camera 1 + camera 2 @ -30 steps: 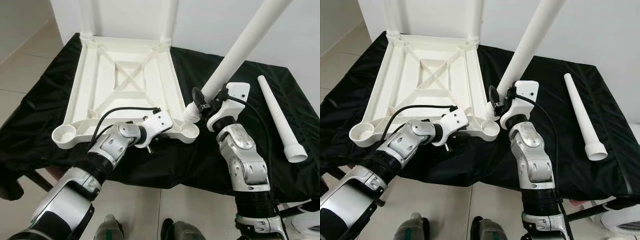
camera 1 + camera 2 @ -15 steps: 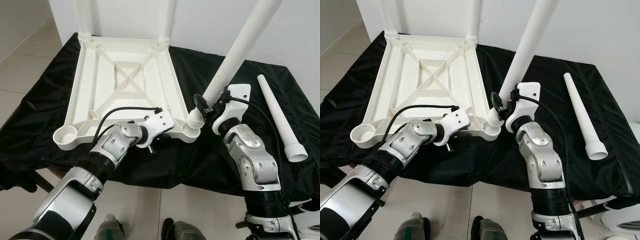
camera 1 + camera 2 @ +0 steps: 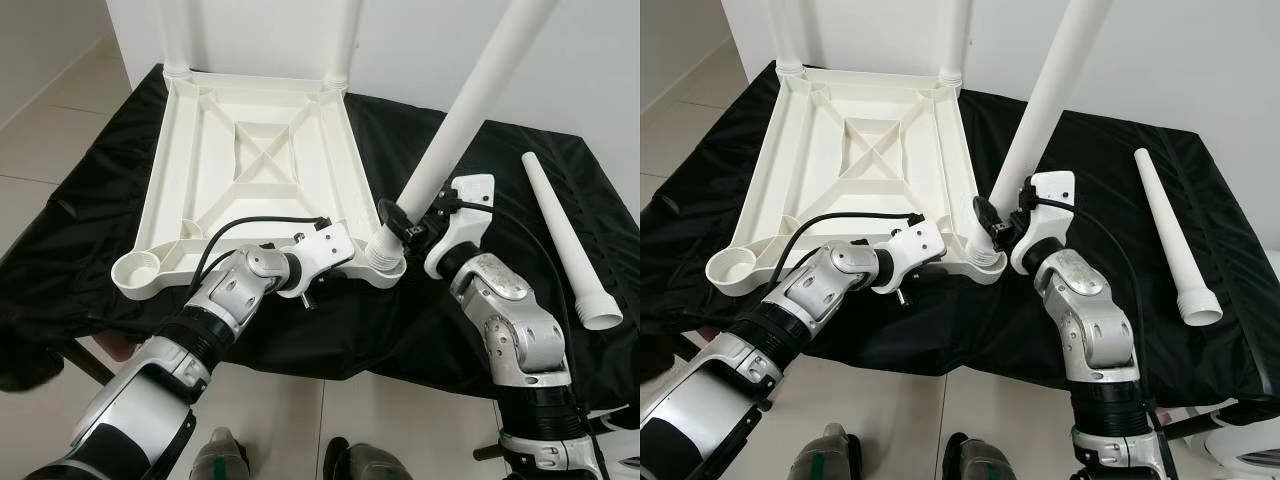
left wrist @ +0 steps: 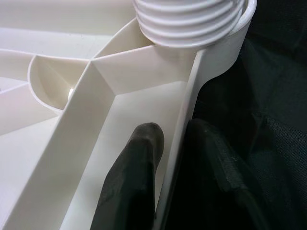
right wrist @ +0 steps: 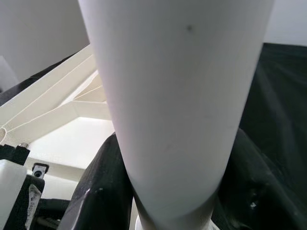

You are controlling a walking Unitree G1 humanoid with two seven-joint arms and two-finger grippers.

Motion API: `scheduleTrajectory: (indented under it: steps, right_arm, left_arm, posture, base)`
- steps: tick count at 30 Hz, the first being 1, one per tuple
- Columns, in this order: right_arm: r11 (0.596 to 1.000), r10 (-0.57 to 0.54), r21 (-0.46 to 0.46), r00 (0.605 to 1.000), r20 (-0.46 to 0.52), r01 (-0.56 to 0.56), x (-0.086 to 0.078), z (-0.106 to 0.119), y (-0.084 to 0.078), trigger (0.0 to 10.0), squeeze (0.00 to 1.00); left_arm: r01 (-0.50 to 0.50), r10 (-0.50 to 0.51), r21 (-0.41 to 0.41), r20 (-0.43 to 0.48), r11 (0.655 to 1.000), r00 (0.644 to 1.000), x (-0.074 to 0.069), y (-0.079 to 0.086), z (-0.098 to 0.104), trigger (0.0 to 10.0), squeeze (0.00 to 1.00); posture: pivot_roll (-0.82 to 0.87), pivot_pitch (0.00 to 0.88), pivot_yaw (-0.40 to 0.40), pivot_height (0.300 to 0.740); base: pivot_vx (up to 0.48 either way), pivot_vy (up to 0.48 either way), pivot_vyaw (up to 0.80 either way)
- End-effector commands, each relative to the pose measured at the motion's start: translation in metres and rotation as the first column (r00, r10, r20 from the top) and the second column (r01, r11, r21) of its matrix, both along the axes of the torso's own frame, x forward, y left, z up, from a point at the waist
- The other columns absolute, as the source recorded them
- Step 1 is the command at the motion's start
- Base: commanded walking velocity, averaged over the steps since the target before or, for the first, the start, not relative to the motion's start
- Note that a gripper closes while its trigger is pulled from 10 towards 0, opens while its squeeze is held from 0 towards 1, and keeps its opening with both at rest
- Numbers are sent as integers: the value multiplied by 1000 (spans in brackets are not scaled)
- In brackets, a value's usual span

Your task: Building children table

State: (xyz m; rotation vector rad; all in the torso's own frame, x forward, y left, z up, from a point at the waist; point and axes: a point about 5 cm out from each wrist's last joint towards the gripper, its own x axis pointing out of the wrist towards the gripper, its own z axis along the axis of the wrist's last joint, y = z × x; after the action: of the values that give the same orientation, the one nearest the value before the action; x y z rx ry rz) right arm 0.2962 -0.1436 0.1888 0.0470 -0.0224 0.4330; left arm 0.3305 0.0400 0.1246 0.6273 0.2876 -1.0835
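Upside-down white tabletop point(image 3: 255, 170) lies flat on the black-draped counter point(image 3: 100, 170), long axis running away from the robot. Legs: 4 total. 2 stand upright in the tabletop's far corner sockets point(image 3: 343, 40). 1 held leg point(image 3: 455, 130) has its threaded end in the tabletop's near right socket and tilts up and to the right. 1 loose leg point(image 3: 562, 240) lies flat to the right of the tabletop, wide end toward the robot. Near left socket point(image 3: 138, 270) is open. Right pincer point(image 3: 1002, 225) is clamped around the held leg just above the socket. Left pincer point(image 4: 175, 139) pinches the tabletop's near rim wall, one finger point(image 4: 139, 167) each side, beside that socket.
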Motion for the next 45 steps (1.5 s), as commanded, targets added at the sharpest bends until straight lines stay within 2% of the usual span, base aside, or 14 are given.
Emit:
scheduleTrajectory:
  steps: [1,17,24,31,45]
  right_arm:
    - [1000,6,-7,1000,-10,-6,-2,1,-5,10000,0]
    - [999,-19,-49,1000,-21,18,2,-1,-23,10000,0]
    - [1000,-13,-25,999,-47,12,3,-10,-20,10000,0]
    - [1000,0,-23,992,-123,-3,-1,-34,-14,10000,0]
    - [998,23,-55,996,-87,-28,13,-37,-10,10000,0]
  left_arm:
    - [-50,55,-39,127,998,990,8,-1,21,10000,0]
    - [-50,55,-34,143,998,988,9,-2,23,10000,0]
    - [-48,53,-34,146,998,988,9,-3,25,10000,0]
    - [-53,58,-36,151,998,987,10,-2,26,10000,0]
    - [-49,54,-40,152,998,987,10,-4,28,10000,0]
  posture:
    - [53,32,-93,740]
    - [52,30,-89,740]
    - [51,32,-91,740]
    - [55,34,-93,740]
    - [54,40,-87,740]
  base:
    - [0,0,0]
    - [0,0,0]
    - [0,0,0]
    - [0,0,0]
    - [0,0,0]
